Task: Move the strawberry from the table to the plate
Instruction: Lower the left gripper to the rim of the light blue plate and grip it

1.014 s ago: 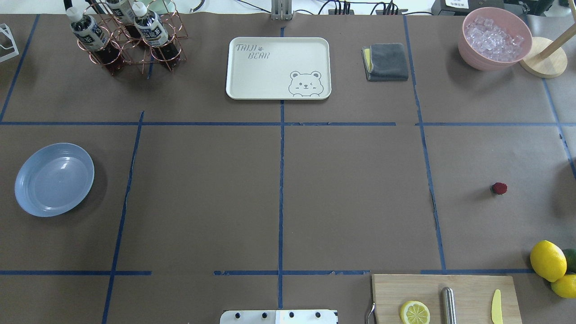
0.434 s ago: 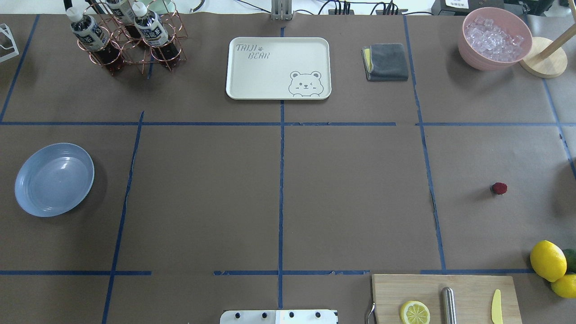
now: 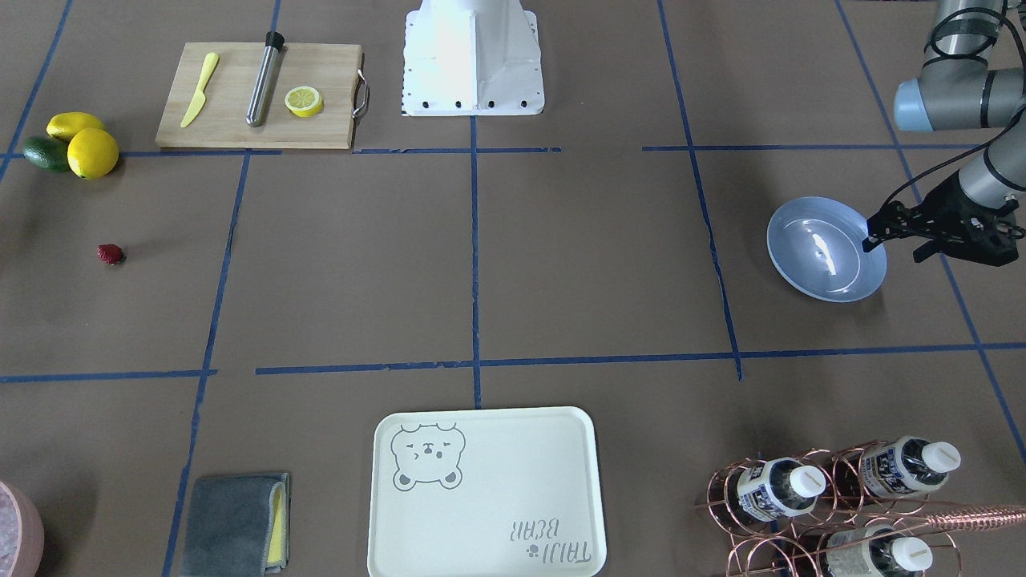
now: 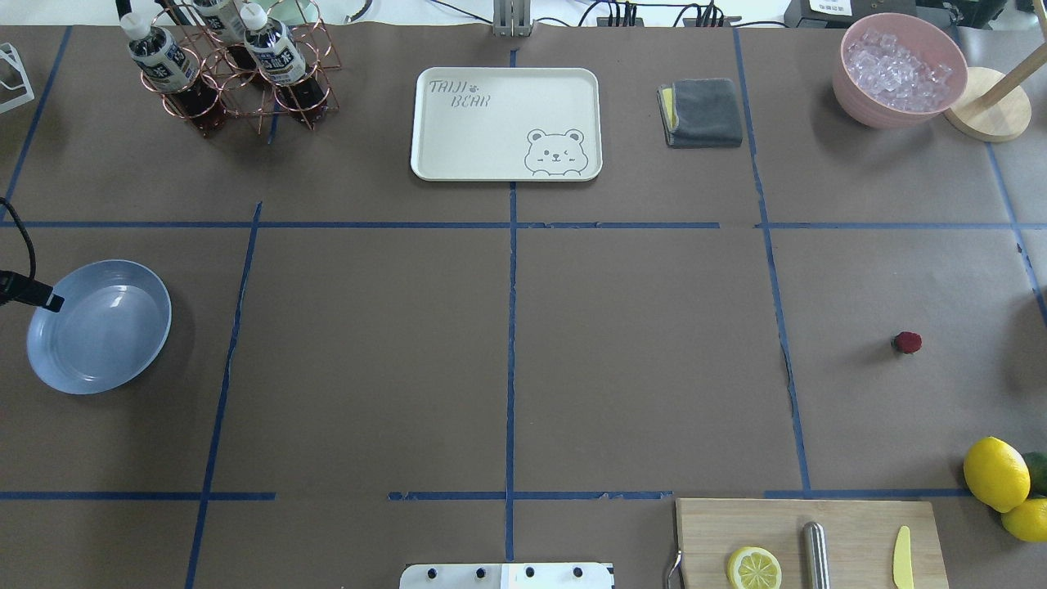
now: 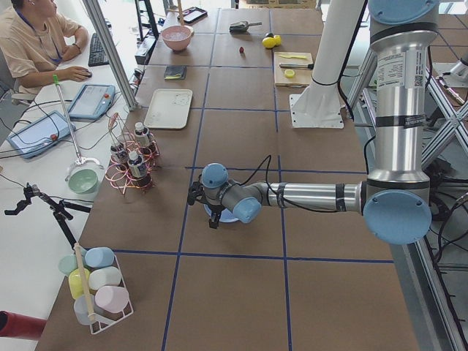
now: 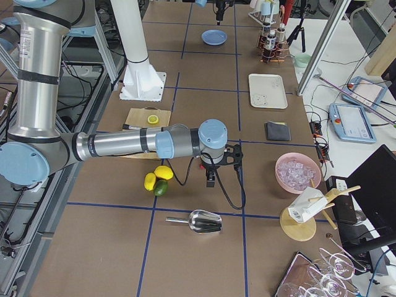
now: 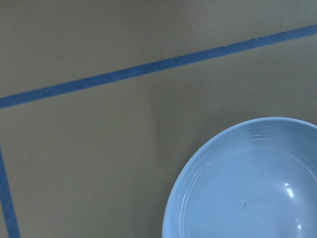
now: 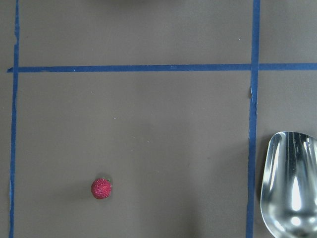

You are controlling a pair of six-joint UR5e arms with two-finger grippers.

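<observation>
The strawberry (image 4: 906, 342), small and dark red, lies on the brown table (image 4: 638, 352) at the right; it also shows in the front view (image 3: 110, 254) and low left in the right wrist view (image 8: 101, 188). The pale blue plate (image 4: 98, 327) sits at the far left and has nothing on it (image 3: 826, 248) (image 7: 247, 188). My left gripper (image 3: 892, 248) hovers at the plate's outer rim with its fingers apart, holding nothing. My right gripper (image 6: 209, 178) shows only in the right side view, above the strawberry's area; it is open.
Lemons and a lime (image 4: 995, 473) lie near the strawberry. A cutting board (image 4: 851, 523) carries a lemon half and knife. A metal scoop (image 8: 292, 183) lies to the right. Cream tray (image 4: 505, 123), grey cloth (image 4: 702, 112), ice bowl (image 4: 900, 69) and bottle rack (image 4: 237, 74) line the far side.
The tip of my left gripper and its cable have come into the overhead view at the left edge, over the plate's rim. The strawberry and plate have not moved.
</observation>
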